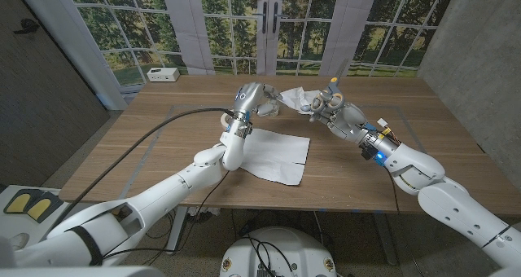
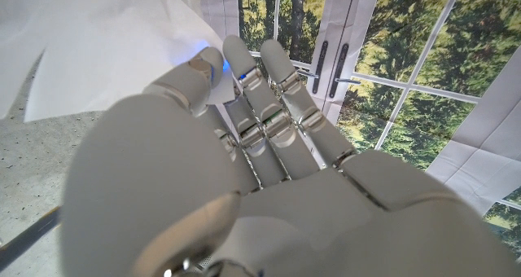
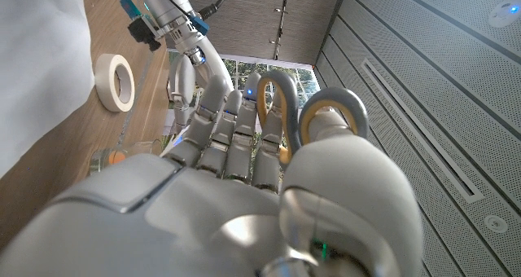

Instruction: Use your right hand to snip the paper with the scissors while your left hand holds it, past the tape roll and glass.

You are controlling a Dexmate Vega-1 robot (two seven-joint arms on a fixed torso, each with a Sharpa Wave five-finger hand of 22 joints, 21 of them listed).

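Pointing away from the paper (image 1: 295, 98): scissors (image 1: 319, 104) (right robot hand (image 1: 335, 107))

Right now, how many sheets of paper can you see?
2. One sheet lies flat on the table by the left forearm; one crumpled sheet is held up by the left hand. Others may be hidden.

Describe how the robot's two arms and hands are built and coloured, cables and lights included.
Both arms are glossy white shells with black joint seams. The left hand and right hand are grey, with segmented metal-jointed fingers. A black cable runs across the wooden table to the left wrist. The right wrist carries coloured wiring and a blue light; small blue lights glow on the fingers.
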